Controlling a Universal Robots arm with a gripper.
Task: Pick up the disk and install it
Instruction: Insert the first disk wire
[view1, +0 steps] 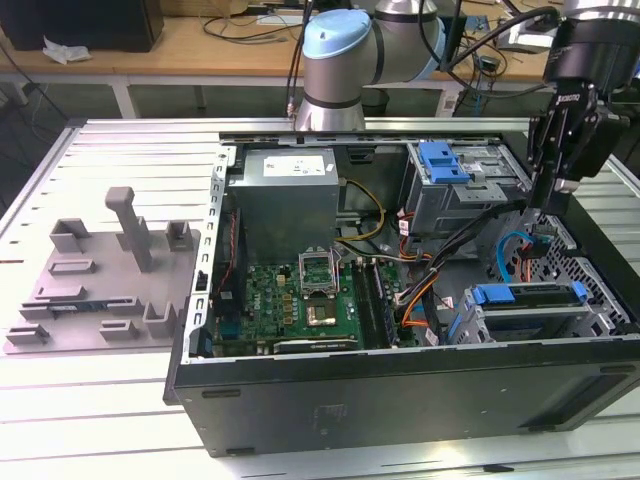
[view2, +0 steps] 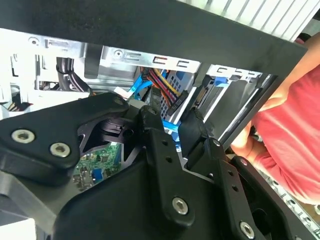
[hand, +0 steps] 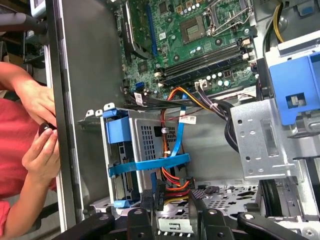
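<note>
1. Sitting in the metal drive cage (view1: 535, 325) at the exterior view's right end of the open computer case (view1: 400, 400), the disk (view1: 528, 296) shows the top edge of its blue carrier. In the first wrist view a blue cable (hand: 150, 163) crosses the same cage.
2. The gripper (view1: 543, 200) hangs inside the case just beside the cage, apart from the disk. In both wrist views its fingers (view2: 150, 130) are spread, with a gap between them.
3. A white label (view1: 300, 165) lies on the grey power supply (view1: 290, 210). A small white tag (hand: 188, 119) hangs on the wiring. The print on both is too small to read.
4. The case also holds a green motherboard (view1: 300, 300), a bundle of red, yellow and orange wires (hand: 172, 182), and an upper bay with a blue latch piece (view1: 440, 160).
5. The first wrist view shows a person's hands (hand: 42, 145) at the case's outer wall. The exterior view shows a grey fixture plate (view1: 100, 280) on the slatted table (view1: 120, 150) at the exterior view's left.
</note>
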